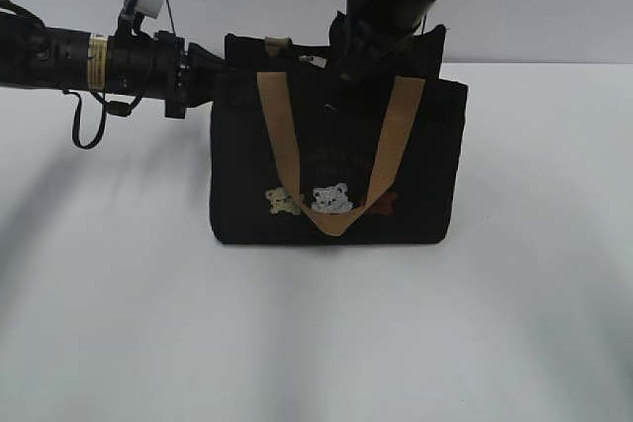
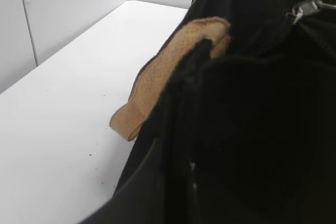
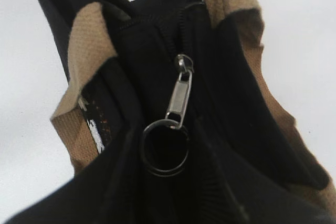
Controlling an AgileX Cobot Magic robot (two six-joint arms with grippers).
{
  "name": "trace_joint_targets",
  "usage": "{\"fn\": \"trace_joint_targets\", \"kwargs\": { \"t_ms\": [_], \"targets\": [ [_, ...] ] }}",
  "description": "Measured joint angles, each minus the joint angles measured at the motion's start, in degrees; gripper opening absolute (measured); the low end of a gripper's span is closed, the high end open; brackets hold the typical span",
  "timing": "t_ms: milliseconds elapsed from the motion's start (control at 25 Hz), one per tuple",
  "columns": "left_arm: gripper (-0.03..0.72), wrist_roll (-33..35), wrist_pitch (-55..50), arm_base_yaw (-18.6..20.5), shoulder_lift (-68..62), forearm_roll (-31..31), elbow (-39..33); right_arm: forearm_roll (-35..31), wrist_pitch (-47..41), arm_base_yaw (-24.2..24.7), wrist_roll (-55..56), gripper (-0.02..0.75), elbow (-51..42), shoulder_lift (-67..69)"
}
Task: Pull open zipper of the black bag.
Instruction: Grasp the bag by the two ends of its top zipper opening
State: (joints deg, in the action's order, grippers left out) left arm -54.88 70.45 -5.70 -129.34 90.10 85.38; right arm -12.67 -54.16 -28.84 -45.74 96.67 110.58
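The black bag (image 1: 247, 195) stands upright on the white table, with tan handles (image 1: 277, 126) and small bears (image 1: 331, 198) on its front. My left gripper (image 1: 213, 74) reaches in from the left and is shut on the bag's upper left edge. In the left wrist view black fabric (image 2: 252, 129) fills the right side. My right gripper (image 1: 346, 71) comes down onto the bag's top. The zipper's silver tab (image 3: 178, 98) points straight at it. The zipper's ring (image 3: 148, 156) sits between the dark fingers, and the right gripper (image 3: 167, 153) is shut on it.
The white table (image 1: 316, 343) spreads out in front of the bag and to both sides. A white wall (image 2: 73, 9) stands close behind. One tan handle (image 2: 152, 87) hangs over the bag's side. The zipper's silver tab shows inside the bag's rim.
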Motion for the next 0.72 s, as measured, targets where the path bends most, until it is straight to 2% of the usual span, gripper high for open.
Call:
{"fn": "trace_joint_targets", "kwargs": {
  "t_ms": [360,720],
  "targets": [
    [0.011,0.0,0.41,-0.19,0.0,0.0,0.0,1.46,-3.6,1.07,4.73,0.247,0.0,-1.86],
    [0.011,0.0,0.31,-0.25,0.0,-0.21,0.0,1.02,-9.62,8.17,8.81,0.246,0.0,-4.12]
  ]
}}
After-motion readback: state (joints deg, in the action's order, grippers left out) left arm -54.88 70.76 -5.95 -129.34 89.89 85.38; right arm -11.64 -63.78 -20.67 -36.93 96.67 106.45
